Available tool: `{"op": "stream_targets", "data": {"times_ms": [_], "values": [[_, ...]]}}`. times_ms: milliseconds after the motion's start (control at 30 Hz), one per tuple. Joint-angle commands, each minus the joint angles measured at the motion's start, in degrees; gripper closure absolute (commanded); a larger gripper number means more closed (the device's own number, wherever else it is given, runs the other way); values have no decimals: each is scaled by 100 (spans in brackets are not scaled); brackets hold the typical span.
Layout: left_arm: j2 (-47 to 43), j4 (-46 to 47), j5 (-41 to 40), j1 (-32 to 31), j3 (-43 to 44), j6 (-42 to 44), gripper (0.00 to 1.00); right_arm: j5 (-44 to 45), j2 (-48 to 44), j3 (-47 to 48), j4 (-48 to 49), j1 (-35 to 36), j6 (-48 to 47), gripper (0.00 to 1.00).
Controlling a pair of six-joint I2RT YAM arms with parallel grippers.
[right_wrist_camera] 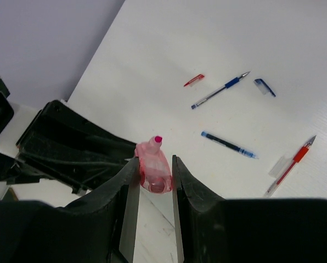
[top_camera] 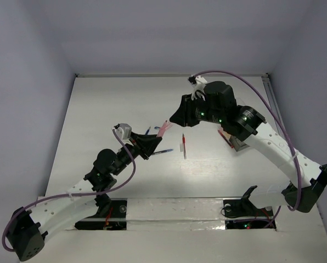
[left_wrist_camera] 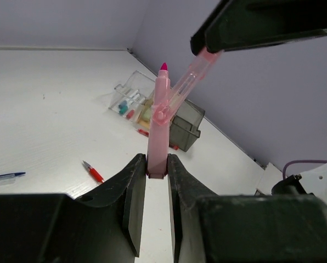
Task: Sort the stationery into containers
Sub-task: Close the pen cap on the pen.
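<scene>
My left gripper [left_wrist_camera: 157, 164] is shut on the lower end of a pink marker [left_wrist_camera: 159, 118], which stands up with its magenta tip [left_wrist_camera: 163, 67] bare. My right gripper [right_wrist_camera: 154, 164] is shut on the marker's translucent pink cap [right_wrist_camera: 155, 167]. It holds the cap slanted against the marker's barrel, just below the tip [right_wrist_camera: 158, 139]. In the top view the two grippers [top_camera: 151, 139] [top_camera: 175, 121] meet above mid-table with the pink marker [top_camera: 163, 129] between them. The containers [left_wrist_camera: 158, 112], clear, tan and grey, stand on the table beyond, mostly hidden under the right arm in the top view [top_camera: 236, 144].
Loose on the table are a red pen [top_camera: 184, 146], a blue pen [top_camera: 163, 152], another blue pen [right_wrist_camera: 220, 91], a blue cap [right_wrist_camera: 264, 86] and a red cap [right_wrist_camera: 194, 80]. A red pen [left_wrist_camera: 92, 171] lies near the containers' side. Walls enclose the table on three sides.
</scene>
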Motion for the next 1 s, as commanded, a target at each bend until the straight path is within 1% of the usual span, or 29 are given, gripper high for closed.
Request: {"op": "stream_targets", "data": {"times_ms": [0,167,267,300,367,400,533,967], "values": [[-146,82,205,12,-78,-90,100,1042,128,220,246,-118,-399,100],[-286,73,293,-41,-130,-90,100,946,348,246,492,-118,-390,100],[-348,3,328,-41,-87,-47,100,464,454,264,632,-118,-425,100],[-365,-32,346,-41,-86,-29,100,175,472,255,668,-179,-442,100],[-400,-50,363,-41,-78,-3,100,-134,568,281,668,-285,-434,100],[-461,-68,372,-41,-78,-2,100,-457,586,282,668,-338,-390,100],[-620,-103,381,-41,-87,6,100,-1022,656,203,694,-584,-311,100],[-647,-15,442,-41,-8,-2,100,-1647,858,106,659,-584,-320,100]]}}
